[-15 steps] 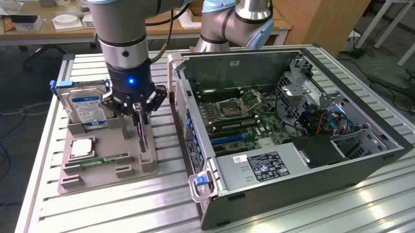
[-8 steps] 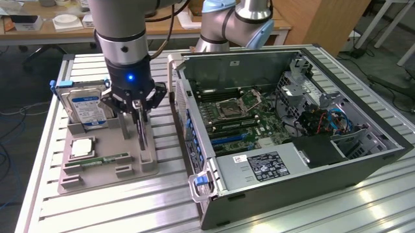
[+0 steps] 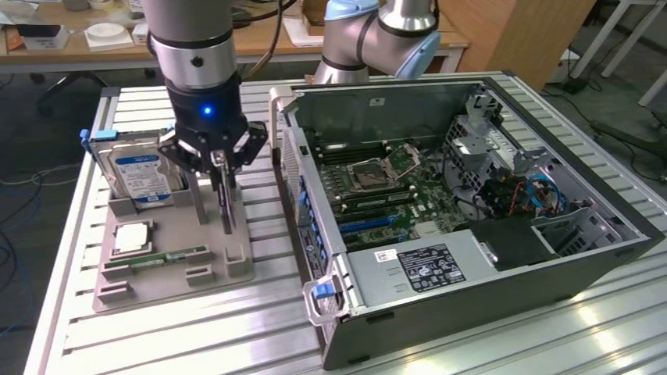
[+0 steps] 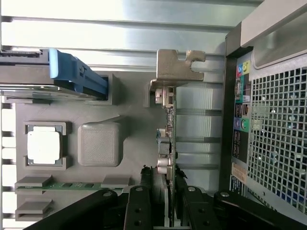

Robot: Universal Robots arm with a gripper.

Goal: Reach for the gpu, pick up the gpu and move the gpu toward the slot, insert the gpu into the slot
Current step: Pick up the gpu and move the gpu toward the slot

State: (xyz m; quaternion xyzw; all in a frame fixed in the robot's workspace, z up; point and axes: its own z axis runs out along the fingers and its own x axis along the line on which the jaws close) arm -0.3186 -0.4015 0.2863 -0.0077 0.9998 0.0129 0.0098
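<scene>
1. Exterior view, far left: silver hard drive with a blue label stands upright in a grey tray on the slatted metal worktop.
2. Same tray, at 7 o'clock from the hand: square processor chip lies flat. A thin green memory stick lies just below it.
3. Hand hangs straight down from the arm over the tray's right half, with a blue light lit on the wrist above it.
4. Hand state: fingers are pressed together on the gpu, one on each face. The wrist view shows the black fingers tight against both sides of the card's edge.
5. The gpu hangs upright and edge-on, its lower end clear of the tray's holder, at 3 o'clock from the hard drive. In the wrist view its metal bracket sits at the far end from the hand.
6. Right of the tray, at 3 o'clock from the hand: an open computer case lies on its side, close beside the tray.
7. Inside the case is a green motherboard, with the silver processor socket near its middle.
8. The slot, a blue strip, lies at 6 o'clock from the socket, well apart from the gpu.
9. A power supply with a white label sits at 5 o'clock from the slot.
</scene>
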